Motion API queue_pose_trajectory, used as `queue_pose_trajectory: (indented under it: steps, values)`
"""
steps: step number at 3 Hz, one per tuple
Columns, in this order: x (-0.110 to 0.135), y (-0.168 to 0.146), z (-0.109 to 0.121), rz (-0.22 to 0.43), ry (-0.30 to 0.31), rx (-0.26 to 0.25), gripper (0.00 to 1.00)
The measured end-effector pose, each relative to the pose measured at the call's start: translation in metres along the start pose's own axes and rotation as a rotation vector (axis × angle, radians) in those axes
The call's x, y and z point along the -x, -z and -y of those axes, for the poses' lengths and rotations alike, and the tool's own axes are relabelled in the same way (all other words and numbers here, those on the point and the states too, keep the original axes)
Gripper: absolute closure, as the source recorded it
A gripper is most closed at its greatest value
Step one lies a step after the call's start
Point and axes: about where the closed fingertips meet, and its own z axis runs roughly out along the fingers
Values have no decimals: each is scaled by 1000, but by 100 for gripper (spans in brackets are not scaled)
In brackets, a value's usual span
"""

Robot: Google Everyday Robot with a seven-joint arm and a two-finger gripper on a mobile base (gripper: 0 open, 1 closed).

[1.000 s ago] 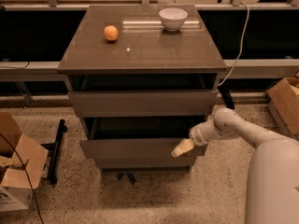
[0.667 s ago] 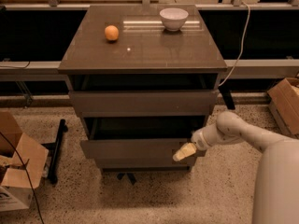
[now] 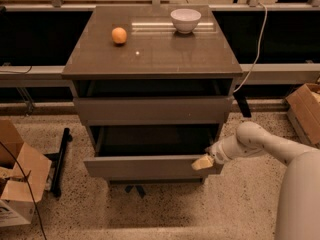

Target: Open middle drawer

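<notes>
- Hand (image 3: 202, 162): pale tip at the right end of the middle drawer's (image 3: 145, 167) top edge, touching or just over the lip. Whether it is apart, together or clamped cannot be told.
- Arm (image 3: 250, 141): white, reaching in low from the right.
- Middle drawer: lower of the two visible fronts, standing pulled out from the cabinet with its dark interior open behind it.
  - Front: grey-brown, glossy, flat, no handle.
  - Handling, judged: stiff and rigid, running on slides, so it should travel straight out. The glossy face is likely slippery, so pressing on the flat gives poor purchase.
  - Hold, judged: hook over the top lip from inside. A pull at the right end may skew the drawer, so nearer the middle would run truer.
  - Weight, judged: moderate; contents not visible.
- Top drawer (image 3: 150, 110): directly above, also standing a little proud, with a dark gap over it.
- Tabletop (image 3: 155, 59): glossy, carrying an orange (image 3: 119, 35) at left rear and a white bowl (image 3: 185, 20) at right rear, well apart. A jerky pull could roll the orange.
- Floor: cardboard box (image 3: 20, 184) at left.
</notes>
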Motion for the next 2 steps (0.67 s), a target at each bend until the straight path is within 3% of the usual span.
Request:
queue_pose_trajectory:
  steps: [1, 2]
  values:
    - [0, 0, 0, -1, -1, 0, 66]
    - [0, 0, 0, -1, -1, 0, 68]
